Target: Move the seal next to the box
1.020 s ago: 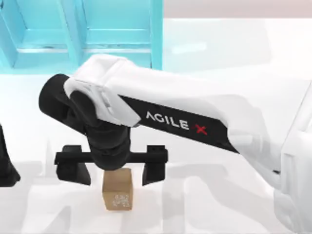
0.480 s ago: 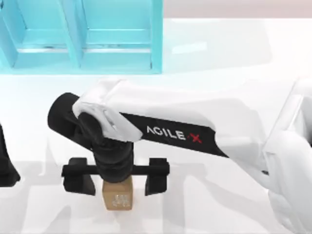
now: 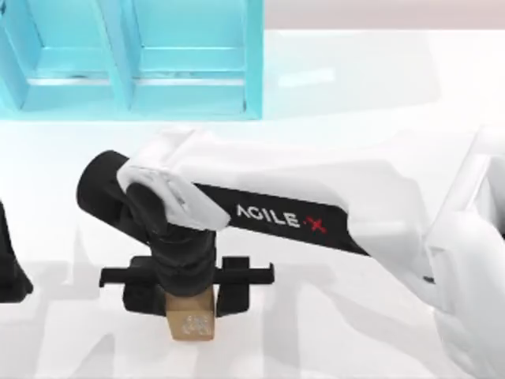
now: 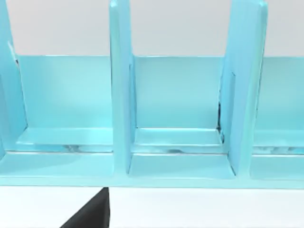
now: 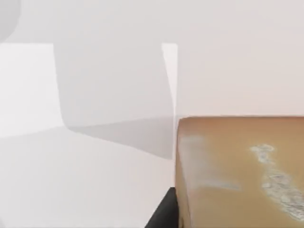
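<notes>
The seal point(image 3: 190, 320) is a small tan block with a whitish mark, standing near the front of the white table. My right gripper point(image 3: 189, 298) reaches down over it from the right, its two black fingers point(image 3: 145, 294) pressed against the seal's left and right sides. In the right wrist view the seal point(image 5: 237, 171) looms close, with a black fingertip point(image 5: 164, 213) against its side. The seal is between the fingers. A dark part of my left arm point(image 3: 9, 268) stays parked at the table's left edge.
A large turquoise shelf unit point(image 3: 134, 55) with open compartments stands at the back left, and the left wrist view looks straight into the shelf unit point(image 4: 180, 118). The white right arm point(image 3: 316, 205) stretches across the middle of the table point(image 3: 355, 71).
The right gripper first came down over the seal with its fingers spread wide. Its fingers have since drawn inward until they meet the seal's sides. The seal has stayed in place.
</notes>
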Tool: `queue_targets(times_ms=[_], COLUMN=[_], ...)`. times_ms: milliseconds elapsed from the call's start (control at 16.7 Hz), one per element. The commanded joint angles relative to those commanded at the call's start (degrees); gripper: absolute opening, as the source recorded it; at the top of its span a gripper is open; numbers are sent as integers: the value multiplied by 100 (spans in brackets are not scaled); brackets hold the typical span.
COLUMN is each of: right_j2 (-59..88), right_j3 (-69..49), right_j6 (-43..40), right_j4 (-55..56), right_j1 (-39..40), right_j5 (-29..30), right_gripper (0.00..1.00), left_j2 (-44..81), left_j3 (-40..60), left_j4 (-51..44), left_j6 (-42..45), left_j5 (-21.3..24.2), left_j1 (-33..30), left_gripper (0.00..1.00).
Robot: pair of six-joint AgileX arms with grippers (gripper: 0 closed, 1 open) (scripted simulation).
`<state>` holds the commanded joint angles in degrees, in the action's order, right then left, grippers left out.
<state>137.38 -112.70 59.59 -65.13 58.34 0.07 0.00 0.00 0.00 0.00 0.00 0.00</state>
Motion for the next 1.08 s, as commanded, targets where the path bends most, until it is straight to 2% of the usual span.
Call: queue_targets(times_ms=[300,900,1080], right_j2=[0,-15,-92], right_j3=[0,-15,-380], right_j6=[0,1,13], right_j4=[0,-21,-395], right_j1=[0,-15,-30], right_j5=[0,1,1], right_gripper=[2,0,0], left_j2=[0,0,0], left_j3=[0,0,0], left_j4=[0,0,0], left_j6=[0,0,0], left_j5=[0,0,0], left_j1=[0,0,0], left_gripper=[100,100,100])
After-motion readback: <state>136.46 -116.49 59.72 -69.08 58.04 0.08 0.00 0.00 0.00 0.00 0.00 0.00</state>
